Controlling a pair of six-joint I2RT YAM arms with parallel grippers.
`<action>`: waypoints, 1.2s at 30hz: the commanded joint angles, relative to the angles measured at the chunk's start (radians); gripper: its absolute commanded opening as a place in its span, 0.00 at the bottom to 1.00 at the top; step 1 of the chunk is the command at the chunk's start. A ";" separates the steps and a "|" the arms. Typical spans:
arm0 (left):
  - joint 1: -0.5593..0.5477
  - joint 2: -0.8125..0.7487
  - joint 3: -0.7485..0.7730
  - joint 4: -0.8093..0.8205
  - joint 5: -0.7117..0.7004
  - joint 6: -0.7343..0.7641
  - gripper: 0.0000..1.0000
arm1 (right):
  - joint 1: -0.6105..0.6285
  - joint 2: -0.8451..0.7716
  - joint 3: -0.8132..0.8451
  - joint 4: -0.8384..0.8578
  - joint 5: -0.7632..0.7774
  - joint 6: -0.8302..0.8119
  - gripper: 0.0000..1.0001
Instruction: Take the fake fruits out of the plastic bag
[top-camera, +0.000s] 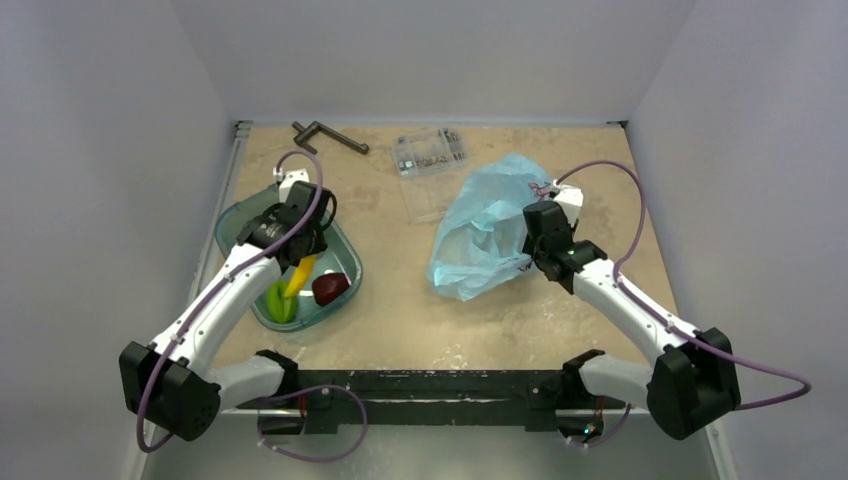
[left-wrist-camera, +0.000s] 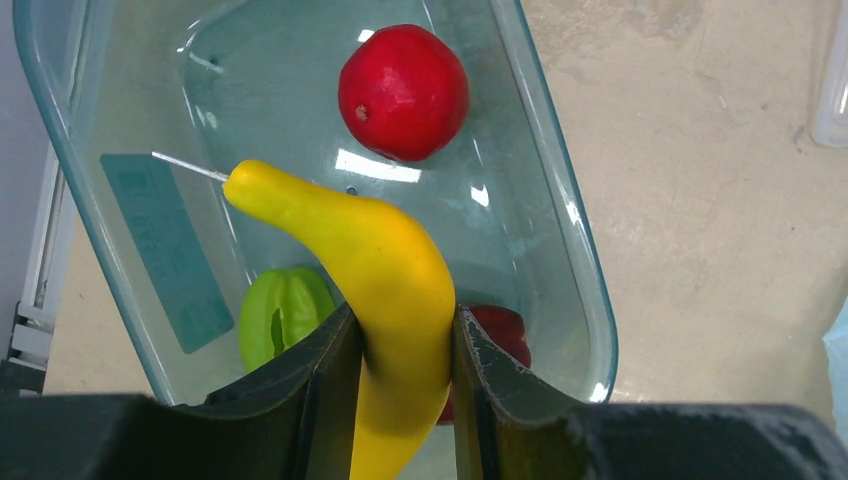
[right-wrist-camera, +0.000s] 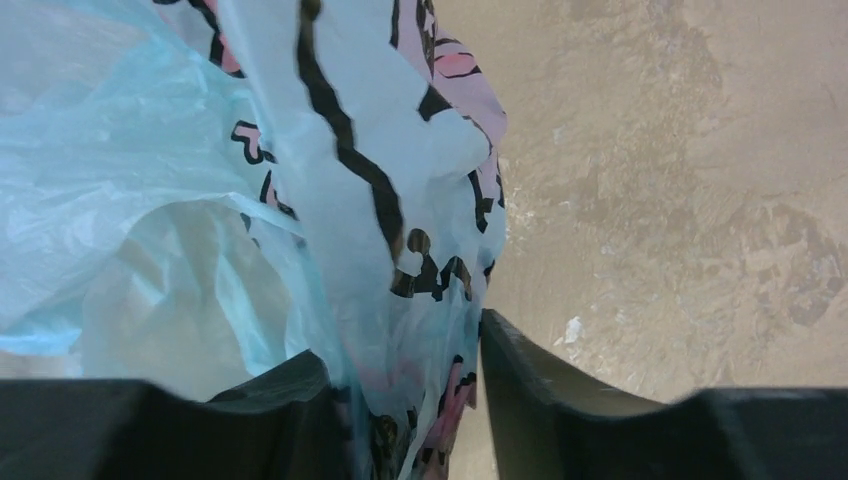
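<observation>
L pincer (left-wrist-camera: 402, 318) clamping banana (left-wrist-camera: 385, 262) over tub (left-wrist-camera: 572, 250); R pincer (right-wrist-camera: 400, 342) fingers standing apart.
Apple (left-wrist-camera: 403, 92) lying in tub ahead of L pincer, green piece (left-wrist-camera: 280, 315) just beside one finger; bag (right-wrist-camera: 150, 190) fold hanging between R fingers.

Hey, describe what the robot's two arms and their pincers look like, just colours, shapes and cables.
The left arm and right arm match: white shells on the links, black joints, a bulky black base block. A purple cable loops loosely along each. The left pincer and right pincer each have two broad black fingers with gently curved inner faces. No markings show.
</observation>
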 joint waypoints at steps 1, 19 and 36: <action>0.040 0.036 -0.028 0.093 -0.021 -0.071 0.00 | -0.001 -0.010 0.051 0.011 -0.056 -0.063 0.47; 0.049 0.129 -0.160 0.124 -0.151 -0.264 0.20 | 0.000 -0.332 0.076 0.008 -0.172 -0.154 0.79; 0.051 -0.037 -0.077 0.025 -0.038 -0.215 0.83 | 0.000 -0.436 0.109 -0.045 -0.204 -0.159 0.81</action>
